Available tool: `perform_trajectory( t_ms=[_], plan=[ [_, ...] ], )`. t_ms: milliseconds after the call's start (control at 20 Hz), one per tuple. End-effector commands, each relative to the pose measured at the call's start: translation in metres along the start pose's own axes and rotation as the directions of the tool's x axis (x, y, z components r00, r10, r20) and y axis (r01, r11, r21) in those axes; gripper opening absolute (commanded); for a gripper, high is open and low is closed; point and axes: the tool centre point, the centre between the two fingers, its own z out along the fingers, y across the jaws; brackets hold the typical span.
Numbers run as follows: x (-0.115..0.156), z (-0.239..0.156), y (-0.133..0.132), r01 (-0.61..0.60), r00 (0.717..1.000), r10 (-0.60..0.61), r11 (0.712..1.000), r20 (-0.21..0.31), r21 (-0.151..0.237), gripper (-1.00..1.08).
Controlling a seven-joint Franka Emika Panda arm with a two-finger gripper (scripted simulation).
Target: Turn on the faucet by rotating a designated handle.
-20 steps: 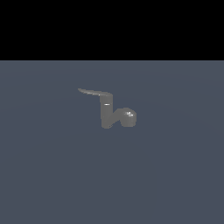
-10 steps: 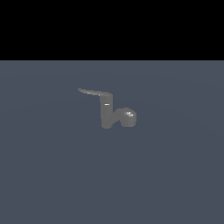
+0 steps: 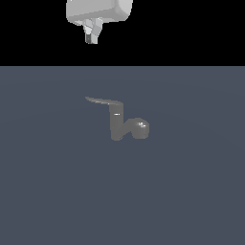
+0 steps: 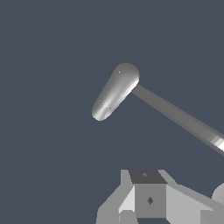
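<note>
faucet stood mid-frame on grey floor | handle stuck out toward exterior view's left | gripper hung high at top edge, well apart | fingers looked pressed together, holding nothing

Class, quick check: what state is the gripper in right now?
Gripper: high above the faucet, holding nothing; open or closed cannot be told.

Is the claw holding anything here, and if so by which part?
Nothing is held. The claw hangs high above the faucet, clear of its handle.
</note>
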Motion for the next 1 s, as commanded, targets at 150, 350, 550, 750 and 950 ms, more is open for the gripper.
perform_trajectory(
  t_ms=[150, 350, 550, 750, 950],
  plan=[
    [0.024, 0.041, -0.026, -0.165, 0.986, 0.165, 0.986, -0.016, -0.009, -1.00],
    [0.040, 0.072, -0.042, -0.279, 0.960, 0.278, 0.960, -0.042, -0.015, -1.00],
    [0.055, 0.103, -0.057, -0.386, 0.920, 0.383, 0.922, -0.080, -0.015, -1.00],
    [0.067, 0.130, -0.068, -0.471, 0.876, 0.467, 0.882, -0.120, -0.007, -1.00],
    [0.076, 0.150, -0.076, -0.530, 0.837, 0.524, 0.848, -0.155, 0.006, -1.00]
  ],
)
